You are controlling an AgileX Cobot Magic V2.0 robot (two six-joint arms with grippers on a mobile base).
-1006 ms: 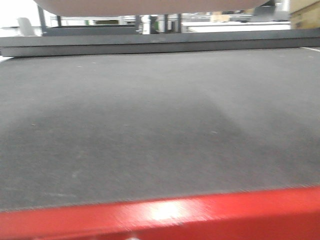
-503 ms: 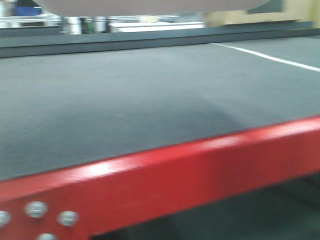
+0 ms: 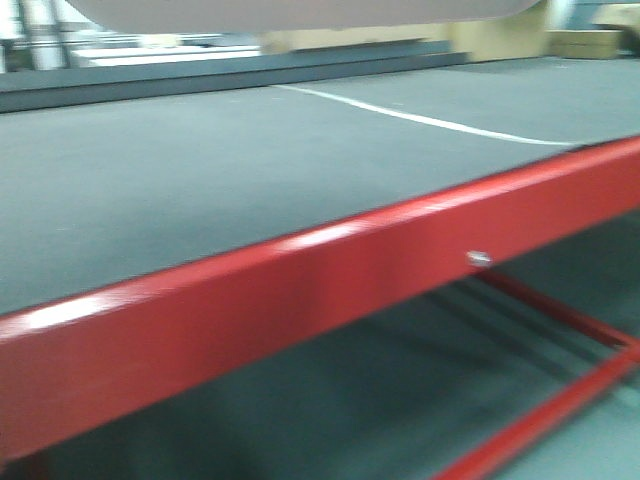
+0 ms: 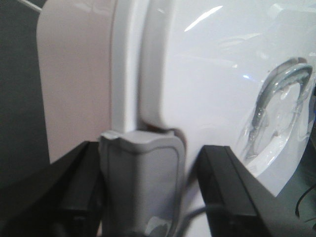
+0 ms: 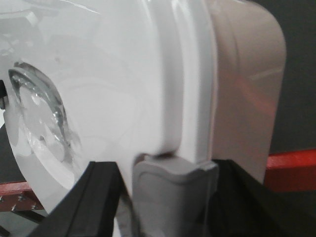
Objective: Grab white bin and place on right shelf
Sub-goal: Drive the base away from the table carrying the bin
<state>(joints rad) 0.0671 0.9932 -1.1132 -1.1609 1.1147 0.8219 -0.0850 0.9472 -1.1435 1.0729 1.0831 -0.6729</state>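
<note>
The white bin hangs above the table, gripped at both ends. In the left wrist view my left gripper is shut on it, black fingers straddling the grey latch below the glossy lid's edge. My right gripper is shut the same way around the other grey latch of the bin. In the front view only the bin's pale underside shows, along the top edge. The right shelf is out of view.
A red-framed table's front rail crosses the front view diagonally, with its dark grey top behind. A white line runs over the grey surface. Lower red bars lie under the table at the right.
The front view has swung to the right: the red rail went from level at the bottom to a rising diagonal, and the white line slid leftward. The bin stays at the top edge.
</note>
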